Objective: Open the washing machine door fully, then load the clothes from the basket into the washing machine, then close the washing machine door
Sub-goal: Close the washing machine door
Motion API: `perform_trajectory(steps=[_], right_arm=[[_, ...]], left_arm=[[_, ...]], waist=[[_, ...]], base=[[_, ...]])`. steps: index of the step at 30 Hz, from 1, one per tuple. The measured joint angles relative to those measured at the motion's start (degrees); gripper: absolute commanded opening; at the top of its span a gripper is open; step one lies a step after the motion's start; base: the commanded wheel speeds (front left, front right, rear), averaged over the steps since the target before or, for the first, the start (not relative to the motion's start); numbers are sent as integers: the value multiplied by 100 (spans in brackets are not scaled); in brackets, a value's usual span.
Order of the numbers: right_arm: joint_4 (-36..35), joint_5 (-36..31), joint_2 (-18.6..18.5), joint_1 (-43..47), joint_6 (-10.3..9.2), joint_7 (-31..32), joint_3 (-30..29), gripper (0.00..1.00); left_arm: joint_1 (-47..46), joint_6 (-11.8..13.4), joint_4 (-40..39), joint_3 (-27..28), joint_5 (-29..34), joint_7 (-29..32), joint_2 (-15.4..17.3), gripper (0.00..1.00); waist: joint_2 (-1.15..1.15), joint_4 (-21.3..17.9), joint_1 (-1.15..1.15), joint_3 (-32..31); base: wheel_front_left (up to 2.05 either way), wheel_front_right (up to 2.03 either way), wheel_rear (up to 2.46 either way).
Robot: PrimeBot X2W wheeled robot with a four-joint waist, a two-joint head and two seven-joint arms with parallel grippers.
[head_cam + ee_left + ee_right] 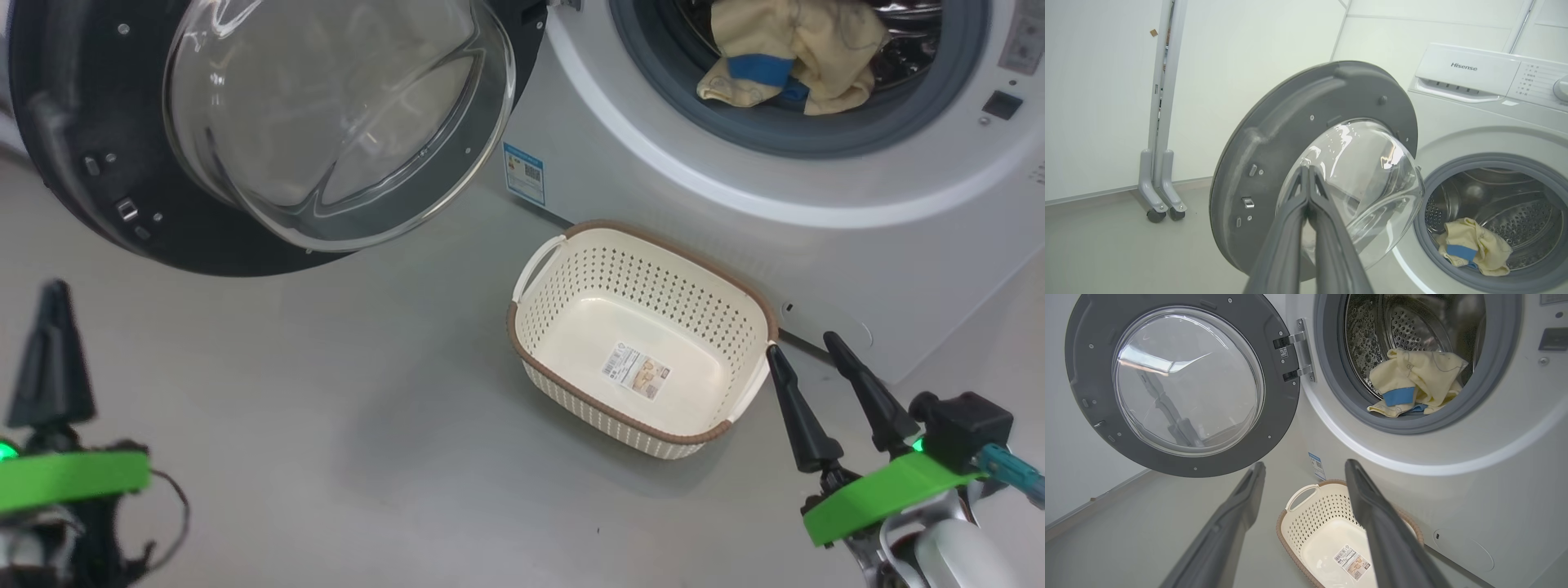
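Note:
The washing machine (816, 245) stands at the upper right with its door (82, 122) swung wide open to the left. Pale yellow clothes (796, 53) with blue trim lie in the drum mouth, and again the clothes (1474, 251) and the clothes (1419, 381) show there from the wrists. The cream basket (555, 327) sits on the floor before the machine, holding just its label. My left gripper (53, 290) is shut at the lower left, below the door; its fingertips (1307, 168) meet on nothing. My right gripper (800, 343) is open just right of the basket, and the right gripper (1304, 467) hangs low beside the basket (1306, 514).
Grey floor (326, 408) spreads between the two arms. A blue label sticker (523, 173) sits on the machine's lower front. In the left wrist view a grey wheeled stand (1159, 179) rises against the white wall, left of the door (1274, 143).

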Motion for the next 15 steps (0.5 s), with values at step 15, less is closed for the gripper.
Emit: perform_trajectory(steps=[15], right_arm=[[-11, -67, -109, -489, 0, 0, 44, 100]], left_arm=[[-2652, 1, 1293, 400, -4079, 374, 2346, 0]], waist=[[0, -74, 0, 701]], base=[[0, 0, 0]])
